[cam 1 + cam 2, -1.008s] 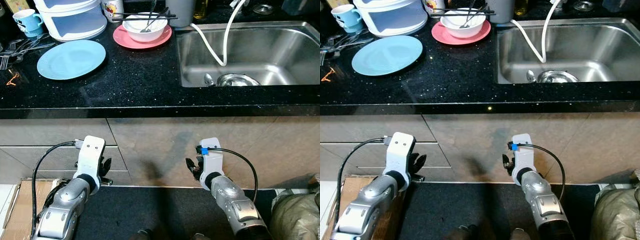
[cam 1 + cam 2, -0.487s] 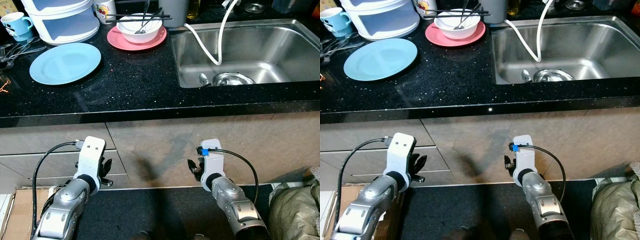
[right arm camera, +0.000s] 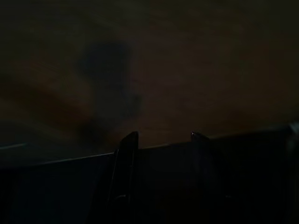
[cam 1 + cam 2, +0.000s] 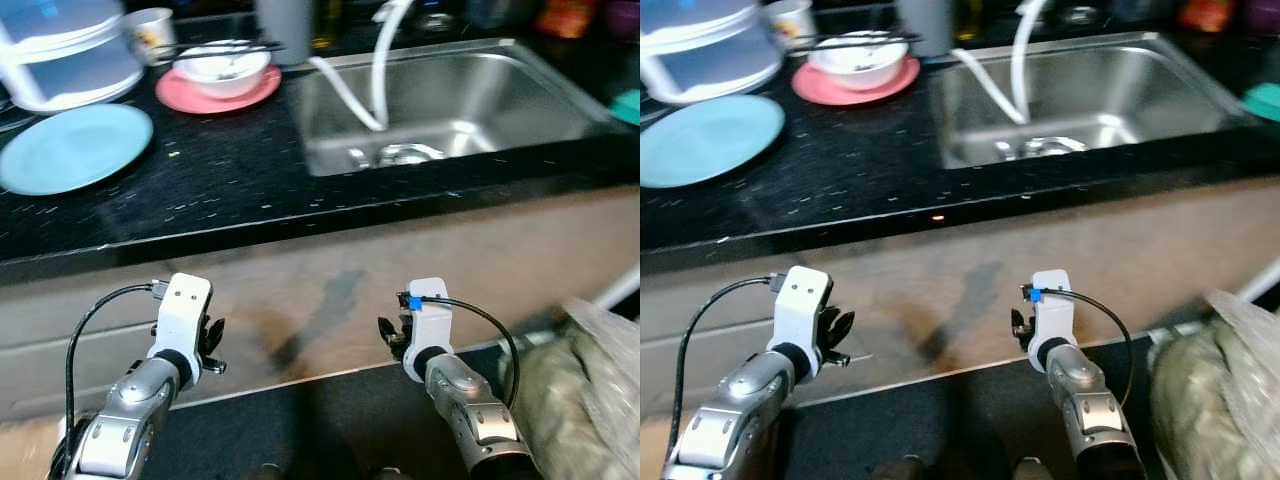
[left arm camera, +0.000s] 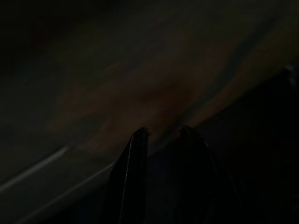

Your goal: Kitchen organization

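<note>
Black speckled stone formed the table [image 4: 230,180] before us, with a steel sink [image 4: 520,95] sunk into its right half and a white hose [image 4: 345,95] curling down into the basin. On the far left part of the table lay a light blue plate [image 4: 75,148], and just beyond it stood a white stacked container [image 4: 70,60]. Right of that sat a pink plate [image 4: 215,92] carrying a white bowl [image 4: 222,68], with dark chopsticks [image 4: 215,46] laid across the bowl's rim. A mug [image 4: 150,22] stood behind them. Everything looked smeared by blur.

Our left hand [image 4: 212,345] hung low in front of the brown cabinet face [image 4: 320,280], below the table edge, holding nothing; in the dim wrist view its fingers [image 5: 135,172] stood slightly spread. Our right hand [image 4: 388,338] hung likewise, near the cabinet and above the dark mat [image 4: 330,420], empty, its fingers [image 3: 124,168] set apart with a gap between. A pale plastic bag [image 4: 590,390] bulged at the near right.
</note>
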Controlling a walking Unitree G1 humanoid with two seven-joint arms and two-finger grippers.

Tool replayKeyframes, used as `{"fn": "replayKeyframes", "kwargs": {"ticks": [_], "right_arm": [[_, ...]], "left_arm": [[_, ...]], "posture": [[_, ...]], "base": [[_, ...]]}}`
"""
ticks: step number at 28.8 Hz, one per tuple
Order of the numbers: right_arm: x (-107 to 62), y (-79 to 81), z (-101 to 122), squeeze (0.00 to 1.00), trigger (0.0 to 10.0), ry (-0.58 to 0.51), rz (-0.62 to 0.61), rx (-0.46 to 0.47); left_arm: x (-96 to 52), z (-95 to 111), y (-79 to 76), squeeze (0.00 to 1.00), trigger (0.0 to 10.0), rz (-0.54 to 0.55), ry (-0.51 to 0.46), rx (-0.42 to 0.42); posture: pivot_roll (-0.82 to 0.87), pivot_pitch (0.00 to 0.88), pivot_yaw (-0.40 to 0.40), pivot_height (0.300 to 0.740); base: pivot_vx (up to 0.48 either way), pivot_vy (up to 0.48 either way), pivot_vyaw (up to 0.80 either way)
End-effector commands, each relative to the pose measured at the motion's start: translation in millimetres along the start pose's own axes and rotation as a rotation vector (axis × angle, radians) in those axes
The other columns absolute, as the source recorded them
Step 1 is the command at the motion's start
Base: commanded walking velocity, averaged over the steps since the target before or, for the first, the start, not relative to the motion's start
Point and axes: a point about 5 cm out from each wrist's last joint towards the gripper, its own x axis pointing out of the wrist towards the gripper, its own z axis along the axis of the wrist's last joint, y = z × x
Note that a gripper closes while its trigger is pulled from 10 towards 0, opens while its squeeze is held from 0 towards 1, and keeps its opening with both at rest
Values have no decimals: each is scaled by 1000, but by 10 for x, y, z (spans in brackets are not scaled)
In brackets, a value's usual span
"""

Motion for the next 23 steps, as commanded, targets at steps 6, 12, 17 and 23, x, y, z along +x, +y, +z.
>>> {"fn": "replayKeyframes", "kwargs": {"ticks": [6,12,17,23], "right_arm": [[9,-21,-50,0,10000,20,-11,19],[22,-12,-40,0,10000,19,-6,17],[39,-2,-36,0,10000,17,6,12],[44,5,-53,0,10000,22,17,23]], "left_arm": [[35,-82,16,0,10000,31,30,-23],[45,-73,34,0,10000,40,23,-27],[62,-67,46,0,10000,48,6,-31],[69,-86,67,0,10000,68,9,-24]], "posture": [[34,138,12,740],[33,135,12,740],[27,126,12,740],[23,120,13,740]], "base": [[0,0,0],[0,0,0],[0,0,0],[0,0,0]]}}
